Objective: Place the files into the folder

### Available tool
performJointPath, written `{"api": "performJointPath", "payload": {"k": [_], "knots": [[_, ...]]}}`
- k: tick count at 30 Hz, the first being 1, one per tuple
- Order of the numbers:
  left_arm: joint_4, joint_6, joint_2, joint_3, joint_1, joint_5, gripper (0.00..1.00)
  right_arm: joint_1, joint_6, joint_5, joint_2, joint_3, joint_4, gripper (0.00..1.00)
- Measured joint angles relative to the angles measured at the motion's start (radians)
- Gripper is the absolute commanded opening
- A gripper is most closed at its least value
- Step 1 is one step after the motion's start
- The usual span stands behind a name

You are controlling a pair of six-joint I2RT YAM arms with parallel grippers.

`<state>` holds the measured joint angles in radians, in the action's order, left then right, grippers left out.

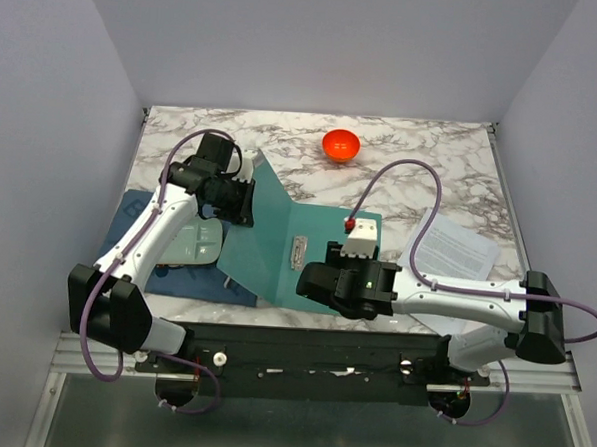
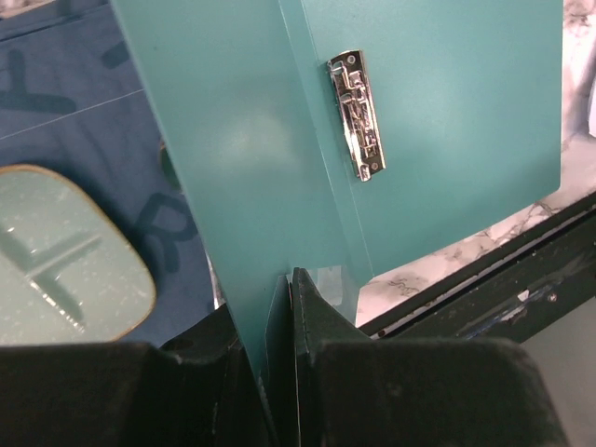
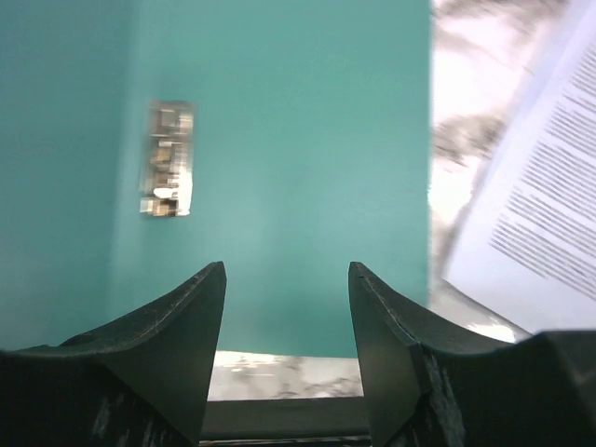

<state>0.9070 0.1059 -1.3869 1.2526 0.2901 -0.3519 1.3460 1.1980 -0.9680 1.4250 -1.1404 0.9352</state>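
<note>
The teal-green folder (image 1: 278, 237) lies open on the table, its left cover raised. My left gripper (image 1: 241, 203) is shut on the top edge of that raised cover (image 2: 233, 168). The metal clip (image 2: 357, 114) shows on the flat right half, also in the top view (image 1: 299, 254) and blurred in the right wrist view (image 3: 168, 158). My right gripper (image 1: 320, 282) is open and empty, hovering over the folder's right half (image 3: 298, 140) near its front edge. The files (image 1: 452, 250), white printed sheets, lie on the table to the right of the folder, also in the right wrist view (image 3: 535, 223).
A dark blue cloth mat (image 1: 128, 225) lies left of the folder with a pale mint plate (image 1: 192, 246) on it, seen also in the left wrist view (image 2: 65, 256). An orange bowl (image 1: 341, 145) stands at the back. A black rail runs along the table's near edge (image 1: 312, 339).
</note>
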Motion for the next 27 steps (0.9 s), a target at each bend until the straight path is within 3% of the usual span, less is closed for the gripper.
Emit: {"api": "performJointPath", "payload": {"k": [4,11,20,27], "knots": [[0.001,0.000,-0.031,0.028,0.049,-0.004,0.21,-0.047,0.232,0.052,0.050,0.065,0.226,0.64],[0.002,0.000,-0.075,0.075,0.089,-0.014,0.20,-0.118,0.400,0.171,0.050,0.191,0.330,0.62],[0.008,0.008,-0.099,0.125,0.099,-0.051,0.20,-0.209,0.393,0.252,-0.030,0.296,0.308,0.62],[0.005,0.009,-0.121,0.128,0.100,-0.076,0.20,-0.301,0.253,0.269,0.012,0.288,0.188,0.61]]}}
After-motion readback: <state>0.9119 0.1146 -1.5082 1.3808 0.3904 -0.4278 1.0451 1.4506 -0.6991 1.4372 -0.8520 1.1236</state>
